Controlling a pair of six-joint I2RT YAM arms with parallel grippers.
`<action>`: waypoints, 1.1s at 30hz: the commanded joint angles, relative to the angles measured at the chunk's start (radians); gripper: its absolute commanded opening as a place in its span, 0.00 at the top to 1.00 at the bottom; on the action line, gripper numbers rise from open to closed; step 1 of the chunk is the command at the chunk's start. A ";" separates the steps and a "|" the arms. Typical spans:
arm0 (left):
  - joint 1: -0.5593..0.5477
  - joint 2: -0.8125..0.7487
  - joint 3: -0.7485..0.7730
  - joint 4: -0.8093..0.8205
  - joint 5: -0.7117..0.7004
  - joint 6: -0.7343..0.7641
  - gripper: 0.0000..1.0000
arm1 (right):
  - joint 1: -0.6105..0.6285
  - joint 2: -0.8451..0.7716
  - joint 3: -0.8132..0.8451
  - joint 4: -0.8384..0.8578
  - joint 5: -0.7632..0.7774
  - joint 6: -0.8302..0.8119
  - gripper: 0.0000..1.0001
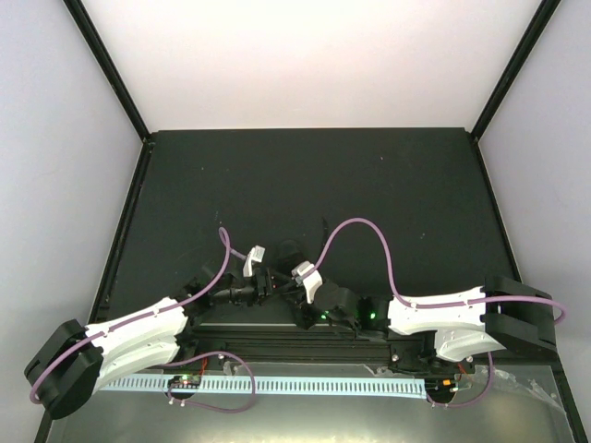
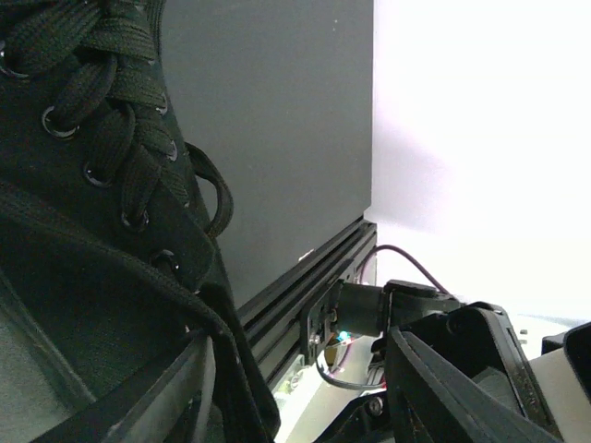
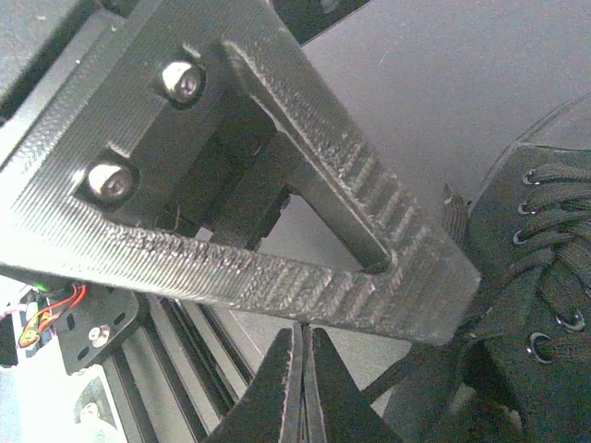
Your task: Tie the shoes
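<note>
The black shoe (image 2: 74, 185) fills the left of the left wrist view, its thin black laces (image 2: 111, 129) crossing between metal eyelets. My left gripper (image 2: 305, 388) is open; one lace strand (image 2: 222, 341) drapes down along its left finger (image 2: 175, 397). In the right wrist view the shoe (image 3: 545, 277) lies at the right edge. My right gripper (image 3: 303, 346) is shut just under the left gripper's ribbed finger (image 3: 305, 277). A dark strand (image 3: 397, 374) runs from beside its fingers toward the shoe; whether it is pinched is unclear. From above, both grippers (image 1: 277, 286) meet near the mat's front edge.
A black aluminium rail (image 1: 277, 337) borders the dark mat (image 1: 305, 185) at the front, with a white slotted cable duct (image 1: 277, 383) below it. Purple cables (image 1: 369, 231) loop over both arms. Pale walls enclose the table on three sides.
</note>
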 commanded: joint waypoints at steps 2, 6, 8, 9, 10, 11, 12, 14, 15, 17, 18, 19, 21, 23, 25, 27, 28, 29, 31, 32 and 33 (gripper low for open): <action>-0.008 0.003 0.001 0.053 -0.018 -0.032 0.53 | 0.016 -0.001 -0.007 0.052 -0.009 -0.013 0.98; -0.008 0.001 0.000 0.050 -0.021 -0.031 0.63 | 0.018 0.002 -0.007 0.053 -0.009 -0.014 0.98; -0.008 -0.005 -0.001 0.045 -0.025 -0.030 0.68 | 0.018 0.001 -0.007 0.052 -0.006 -0.013 0.98; -0.008 -0.007 -0.002 0.040 -0.027 -0.028 0.71 | 0.018 0.000 -0.009 0.053 -0.003 -0.013 0.98; -0.008 -0.010 -0.002 0.034 -0.031 -0.027 0.74 | 0.018 -0.001 -0.010 0.052 -0.001 -0.011 0.98; -0.008 -0.012 -0.003 0.030 -0.035 -0.026 0.77 | 0.019 -0.004 -0.011 0.052 0.002 -0.010 0.99; -0.008 -0.014 -0.004 0.026 -0.039 -0.025 0.80 | 0.019 -0.006 -0.013 0.051 0.007 -0.009 0.98; -0.008 -0.018 -0.004 0.022 -0.045 -0.021 0.85 | 0.019 -0.013 -0.015 0.042 0.015 -0.006 0.98; -0.008 -0.018 -0.004 0.019 -0.048 -0.019 0.86 | 0.019 -0.019 -0.016 0.037 0.020 -0.004 0.98; -0.008 -0.019 -0.005 0.015 -0.057 -0.012 0.91 | 0.020 -0.035 -0.021 0.026 0.029 -0.001 0.97; -0.008 -0.018 -0.005 0.014 -0.060 -0.011 0.94 | 0.018 -0.044 -0.025 0.021 0.033 0.001 0.97; -0.008 -0.020 -0.005 0.015 -0.065 -0.006 0.97 | 0.019 -0.056 -0.029 0.014 0.037 0.005 0.96; -0.008 -0.022 -0.008 0.018 -0.073 0.005 0.98 | 0.018 -0.086 -0.037 -0.006 0.046 0.013 0.93; -0.008 -0.030 -0.008 0.019 -0.086 0.034 0.98 | 0.019 -0.127 -0.044 -0.043 0.064 0.023 0.79; -0.008 -0.042 -0.008 0.008 -0.104 0.065 0.98 | 0.018 -0.180 -0.054 -0.089 0.098 0.031 0.56; -0.007 -0.062 -0.008 -0.005 -0.126 0.100 0.98 | 0.016 -0.242 -0.065 -0.142 0.154 0.038 0.33; -0.007 -0.075 -0.010 -0.009 -0.138 0.115 0.98 | 0.012 -0.271 -0.068 -0.169 0.184 0.040 0.28; -0.007 -0.090 -0.011 -0.014 -0.151 0.134 0.99 | 0.000 -0.299 -0.069 -0.199 0.209 0.044 0.23; -0.007 -0.121 -0.011 -0.026 -0.175 0.176 0.98 | -0.052 -0.331 -0.058 -0.276 0.229 0.067 0.20; -0.006 -0.136 -0.011 -0.034 -0.181 0.197 0.98 | -0.092 -0.338 -0.048 -0.317 0.221 0.081 0.20; -0.006 -0.154 -0.011 -0.039 -0.186 0.218 0.98 | -0.140 -0.341 -0.037 -0.353 0.203 0.098 0.20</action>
